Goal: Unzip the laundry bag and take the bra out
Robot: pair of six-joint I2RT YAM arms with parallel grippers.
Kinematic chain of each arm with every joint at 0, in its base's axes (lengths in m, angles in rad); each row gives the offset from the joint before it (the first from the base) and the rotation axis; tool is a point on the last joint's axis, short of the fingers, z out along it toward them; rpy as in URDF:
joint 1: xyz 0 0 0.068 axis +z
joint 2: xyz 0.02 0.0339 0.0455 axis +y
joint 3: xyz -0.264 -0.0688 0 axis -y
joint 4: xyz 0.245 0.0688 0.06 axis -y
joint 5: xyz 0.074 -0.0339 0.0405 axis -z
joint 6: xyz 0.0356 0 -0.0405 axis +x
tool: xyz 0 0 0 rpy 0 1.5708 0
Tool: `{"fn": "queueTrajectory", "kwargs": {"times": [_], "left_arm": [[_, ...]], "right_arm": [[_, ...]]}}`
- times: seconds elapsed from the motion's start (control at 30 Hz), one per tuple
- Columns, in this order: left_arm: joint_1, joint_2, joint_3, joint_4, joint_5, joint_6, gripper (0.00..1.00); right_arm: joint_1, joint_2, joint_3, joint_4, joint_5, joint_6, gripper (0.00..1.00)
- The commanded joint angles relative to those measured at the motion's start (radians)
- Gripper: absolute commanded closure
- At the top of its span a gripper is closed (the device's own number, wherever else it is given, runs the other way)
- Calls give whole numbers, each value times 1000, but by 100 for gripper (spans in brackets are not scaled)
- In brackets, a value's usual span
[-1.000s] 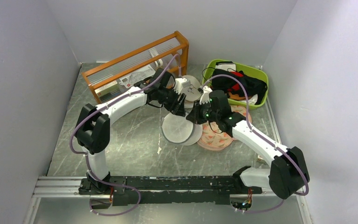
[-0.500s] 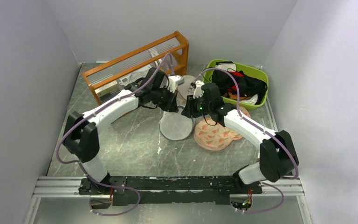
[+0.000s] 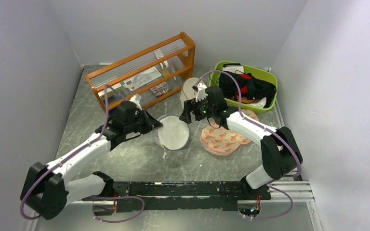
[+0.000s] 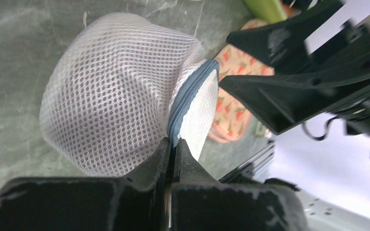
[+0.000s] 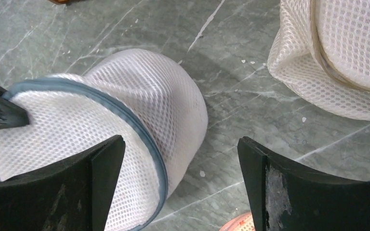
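Now the left hand (image 4: 173,144) pinches the laundry bag (image 4: 111,96) by its dark rim near the middle of the desk (image 3: 125,159); the right hand (image 3: 187,115) gapes wide, empty.

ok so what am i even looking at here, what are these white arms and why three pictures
Two robot arms are bolted to the near edge of a table. One picture looks down from above; the other two come from wrist cameras. The left hand is pinched shut on the zip edge of a round white mesh laundry bag. The right hand hangs open beside it, holding nothing. Also there: a second mesh pouch, a peach pad with orange prints, a wooden rack and a green bin of dark clothes.
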State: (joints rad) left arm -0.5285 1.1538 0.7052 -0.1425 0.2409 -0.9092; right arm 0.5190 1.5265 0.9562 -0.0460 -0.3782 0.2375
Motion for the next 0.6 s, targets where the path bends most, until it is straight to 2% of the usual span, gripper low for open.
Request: {"fn": "queueTrajectory", "kwargs": {"times": [0.0,0.2,0.33,0.43,0.57], "left_arm": [[1,-120,-77,147,-134,-321,93],[4,-251,-189,146,-238,-493,93],[5,-271,-274,263,-230,-568,93],[5,-256,-311,332,-197,-590,93],[6,-276,-322,333,-177,-576,93]], "right_arm": [[-1,-27,-57,117,4,0,10],[-1,-34,-108,164,16,20,9],[-1,-36,-121,190,-18,38,9],[-1,-33,-126,204,-42,50,10],[-1,-11,-129,224,-79,62,11]]}}
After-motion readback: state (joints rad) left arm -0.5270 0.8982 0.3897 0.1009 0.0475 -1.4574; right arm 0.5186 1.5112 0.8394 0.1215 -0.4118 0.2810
